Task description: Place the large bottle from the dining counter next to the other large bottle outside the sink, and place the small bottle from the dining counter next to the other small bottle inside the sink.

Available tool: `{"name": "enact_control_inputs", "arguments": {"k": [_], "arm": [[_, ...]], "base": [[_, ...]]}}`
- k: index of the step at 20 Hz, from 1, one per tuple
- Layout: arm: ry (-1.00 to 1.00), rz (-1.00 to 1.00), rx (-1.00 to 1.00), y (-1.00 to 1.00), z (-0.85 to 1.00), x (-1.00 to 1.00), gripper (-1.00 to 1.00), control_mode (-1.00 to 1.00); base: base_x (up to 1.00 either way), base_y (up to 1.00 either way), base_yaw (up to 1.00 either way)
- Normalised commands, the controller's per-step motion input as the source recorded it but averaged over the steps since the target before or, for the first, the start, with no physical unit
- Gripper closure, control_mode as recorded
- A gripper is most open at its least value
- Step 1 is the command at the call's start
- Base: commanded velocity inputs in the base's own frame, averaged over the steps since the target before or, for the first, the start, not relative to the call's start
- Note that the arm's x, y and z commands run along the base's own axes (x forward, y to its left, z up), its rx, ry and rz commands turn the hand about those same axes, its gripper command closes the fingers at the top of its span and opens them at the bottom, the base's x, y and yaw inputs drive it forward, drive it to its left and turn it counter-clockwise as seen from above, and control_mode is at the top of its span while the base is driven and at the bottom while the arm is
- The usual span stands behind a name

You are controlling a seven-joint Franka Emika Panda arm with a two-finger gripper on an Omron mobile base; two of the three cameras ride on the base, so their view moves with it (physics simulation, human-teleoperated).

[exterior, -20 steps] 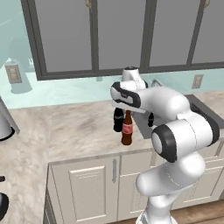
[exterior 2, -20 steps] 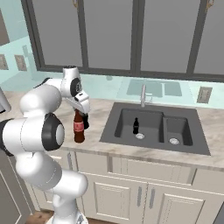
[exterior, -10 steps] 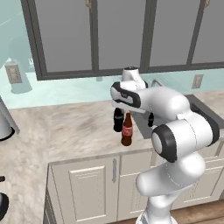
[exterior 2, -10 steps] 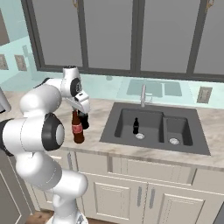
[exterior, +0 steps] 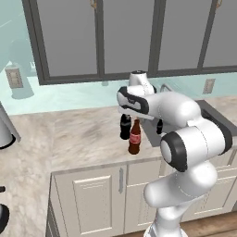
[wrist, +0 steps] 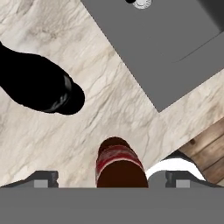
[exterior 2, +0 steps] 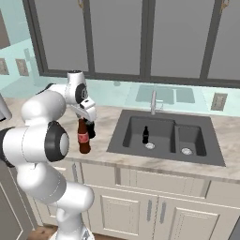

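Brown red-labelled large bottle (exterior: 134,136) stands upright beside the sink (exterior 2: 164,136).

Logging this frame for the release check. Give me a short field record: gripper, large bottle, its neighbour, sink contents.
gripper: gripper open, fingers either side of the large bottle, not clamped
large bottle: large bottle upright on the counter, left of the sink
neighbour: black bottle upright beside it, just behind
sink contents: small black bottle upright in the left basin, near the drain
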Motion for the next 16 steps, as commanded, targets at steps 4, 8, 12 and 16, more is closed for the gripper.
{"name": "enact_control_inputs", "arguments": {"k": [4, 8, 12, 16], "arm": [[-0.06, 0.01, 0.00, 0.00, 0.37, -0.33, -1.00, -1.00], [-0.09, 0.08, 0.00, -0.02, 0.37, -0.70, -1.00, -1.00], [-0.10, 0.08, 0.00, -0.09, 0.35, -0.72, -1.00, -1.00], [-0.13, 0.11, 0.00, -0.11, 0.33, -0.85, -1.00, -1.00]], "base": [[0.00, 0.00, 0.00], [0.00, 0.00, 0.00], [0.00, 0.00, 0.00], [0.00, 0.00, 0.00]]}}
